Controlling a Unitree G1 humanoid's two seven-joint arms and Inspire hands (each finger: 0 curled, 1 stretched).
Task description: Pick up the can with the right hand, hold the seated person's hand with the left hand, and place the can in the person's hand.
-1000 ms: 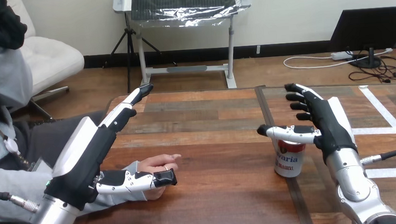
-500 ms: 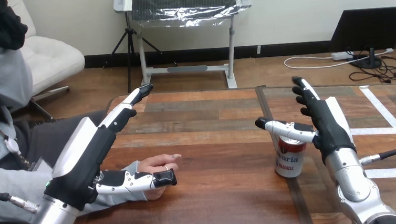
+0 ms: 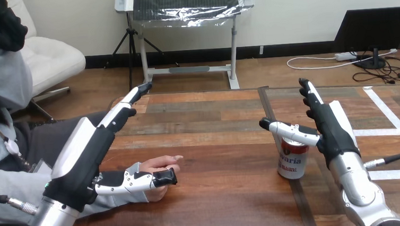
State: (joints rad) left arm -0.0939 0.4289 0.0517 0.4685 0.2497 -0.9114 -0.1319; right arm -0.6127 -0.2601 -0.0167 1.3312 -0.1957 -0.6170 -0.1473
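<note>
Where the plank-grained wooden table [image 3: 219, 196] runs toward its right edge, a cylindrical red-and-white can [image 3: 292, 162] stands upright, just under the thumb of the right hand [image 3: 331, 130], whose fingers are straight and wide. The left hand [image 3: 86, 153] has straight fingers, its thumb over the person's hand [image 3: 161, 162] near the left edge.

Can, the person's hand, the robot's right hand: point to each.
can [image 3: 292, 163], head view, on its side wall
person's hand [image 3: 161, 162], head view, on its upper edge
right hand [image 3: 333, 130], head view, on the black palm
</note>
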